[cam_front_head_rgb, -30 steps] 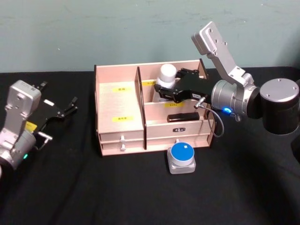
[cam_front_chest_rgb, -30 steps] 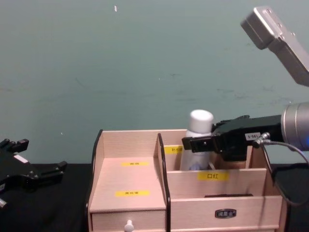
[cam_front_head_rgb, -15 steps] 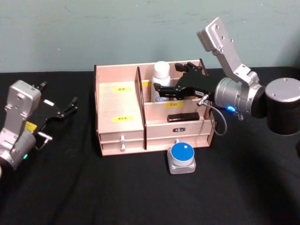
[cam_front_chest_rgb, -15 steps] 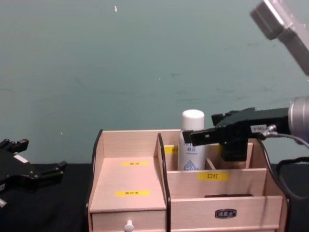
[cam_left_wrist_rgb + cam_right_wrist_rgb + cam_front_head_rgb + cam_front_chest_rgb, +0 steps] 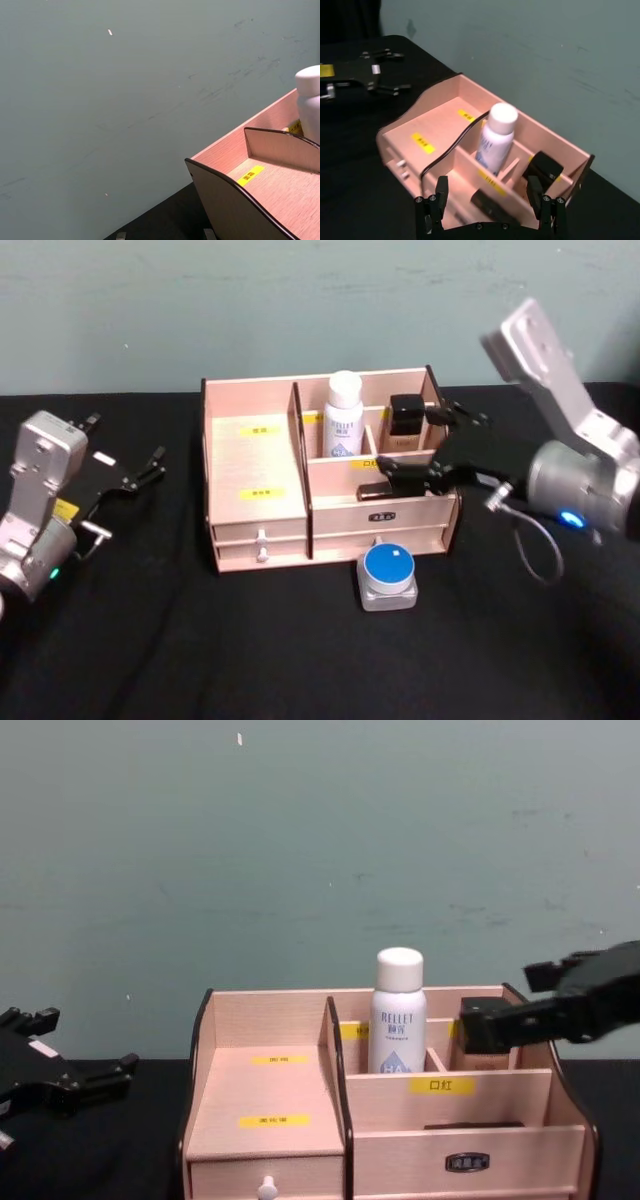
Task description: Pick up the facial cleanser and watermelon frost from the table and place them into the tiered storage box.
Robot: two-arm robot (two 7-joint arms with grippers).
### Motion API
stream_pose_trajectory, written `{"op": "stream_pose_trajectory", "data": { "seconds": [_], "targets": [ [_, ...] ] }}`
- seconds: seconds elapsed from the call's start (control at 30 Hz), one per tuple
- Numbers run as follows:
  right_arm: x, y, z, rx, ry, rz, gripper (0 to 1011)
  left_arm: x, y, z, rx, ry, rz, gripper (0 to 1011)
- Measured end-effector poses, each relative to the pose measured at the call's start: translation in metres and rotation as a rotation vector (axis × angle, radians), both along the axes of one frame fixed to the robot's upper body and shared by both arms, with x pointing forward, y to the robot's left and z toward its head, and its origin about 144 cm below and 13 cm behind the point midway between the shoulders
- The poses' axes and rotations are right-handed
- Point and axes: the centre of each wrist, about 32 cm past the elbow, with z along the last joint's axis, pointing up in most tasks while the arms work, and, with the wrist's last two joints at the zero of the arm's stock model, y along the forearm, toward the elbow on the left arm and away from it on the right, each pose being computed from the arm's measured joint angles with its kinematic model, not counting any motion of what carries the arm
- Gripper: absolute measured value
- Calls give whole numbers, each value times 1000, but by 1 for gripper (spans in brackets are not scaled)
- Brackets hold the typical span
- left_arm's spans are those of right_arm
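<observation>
The facial cleanser [image 5: 343, 416], a white bottle with a white cap, stands upright in a back compartment of the tiered storage box [image 5: 255, 455]. The bottle also shows in the chest view [image 5: 397, 1015] and both wrist views [image 5: 494, 135] [image 5: 310, 100]. A small grey container with a round blue top [image 5: 388, 573], which I take for the watermelon frost, sits on the table in front of the box. My right gripper [image 5: 425, 445] [image 5: 487, 205] [image 5: 520, 1000] hovers open and empty at the box's right end. My left gripper [image 5: 130, 475] rests open at the far left.
A black item [image 5: 406, 415] stands in the back right compartment, and a flat black one [image 5: 385, 490] lies in the slot below. The wide left compartment [image 5: 440, 120] is bare wood. Black cloth covers the table [image 5: 300, 660], and a green wall rises behind.
My right gripper let go of the cleanser in the back compartment and drew back to the right. The bottle now stands upright on its own. The left arm stayed still.
</observation>
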Motion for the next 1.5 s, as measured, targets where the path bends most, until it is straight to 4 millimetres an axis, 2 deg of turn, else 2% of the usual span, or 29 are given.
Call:
{"op": "stream_pose_trajectory", "data": {
  "seconds": [0.27,0.33,0.37,0.67,1.07,1.5],
  "targets": [
    [-54,-11,0,0,24,15,1000,0,0,0,0,0,0,1001],
    [-62,-12,-3,0,33,11,1000,0,0,0,0,0,0,1001],
    [-71,-12,-6,-3,45,2,1000,0,0,0,0,0,0,1001],
    [-106,-2,-31,-27,130,-60,1000,0,0,0,0,0,0,1001],
    [-120,15,-49,-75,180,-112,1000,0,0,0,0,0,0,1001],
    [-110,28,-57,-79,208,-139,1000,0,0,0,0,0,0,1001]
  ]
}}
